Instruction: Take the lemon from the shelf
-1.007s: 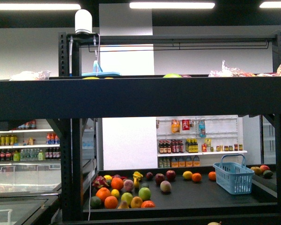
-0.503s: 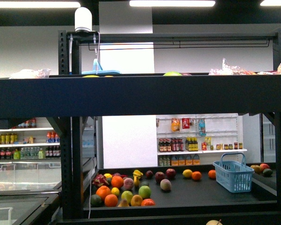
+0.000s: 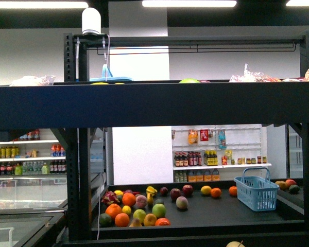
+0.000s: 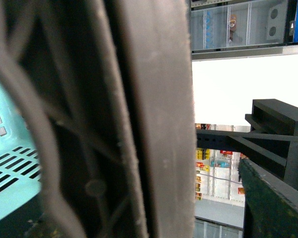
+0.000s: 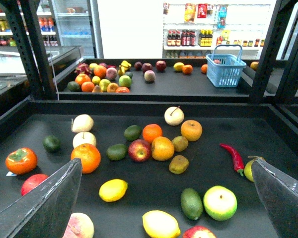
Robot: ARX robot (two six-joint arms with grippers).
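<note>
Right gripper point(image 5: 165, 162): fingers point(image 5: 54, 203) spread wide, nothing held, hanging over the shelf point(image 5: 139, 108) deck. The lemon point(image 5: 161, 224) lies on that deck between the fingers, close to the camera and untouched. A second yellow oval fruit point(image 5: 113, 190) is near it, with an avocado point(image 5: 191, 203) on its other side. Left gripper: wrist view is blocked by a close dark bar point(image 4: 154, 124), so can't tell its state; teal basket point(image 4: 5, 173) beside the bar. Front view: no arms, lemon out of frame, blue basket point(image 3: 256, 193) at 4 o'clock on the far rack point(image 3: 216, 213).

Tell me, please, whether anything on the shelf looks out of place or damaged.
A red chili pepper lies among the loose round fruit on the shelf, the one thing unlike the rest; nothing looks spilled or damaged.
</note>
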